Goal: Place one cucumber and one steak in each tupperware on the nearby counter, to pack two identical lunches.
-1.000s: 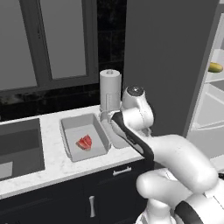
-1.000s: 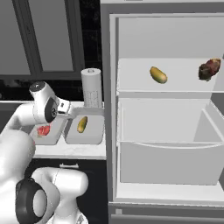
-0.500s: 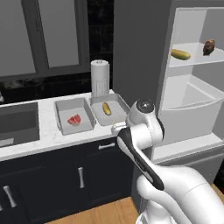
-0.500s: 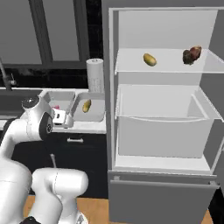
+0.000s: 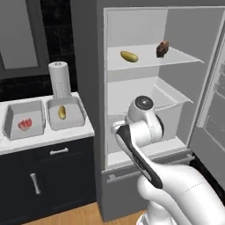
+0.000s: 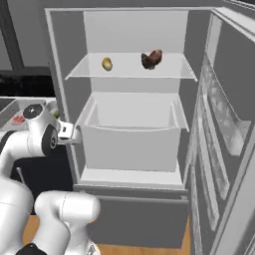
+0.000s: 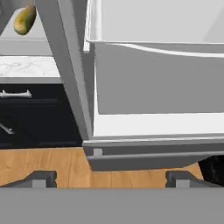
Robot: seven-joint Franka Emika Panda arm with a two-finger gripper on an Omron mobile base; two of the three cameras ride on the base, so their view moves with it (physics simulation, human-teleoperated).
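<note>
Hand view: cucumber (image 7: 24, 19) upper-left of pincer (image 7: 109, 179).

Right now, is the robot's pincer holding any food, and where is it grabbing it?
No, the pincer holds nothing. Its two fingertips stand wide apart, with just the wooden floor and the fridge bottom between them.

Counts of the things in the kitchen

There are two cucumbers, one (image 5: 62, 112) in a tray and one (image 5: 129, 56) on the fridge shelf; two steaks, red (image 5: 25, 124) and brown (image 5: 162, 48); two tupperware trays (image 5: 13, 115) (image 5: 75, 109); one paper towel roll (image 5: 59, 79).
</note>
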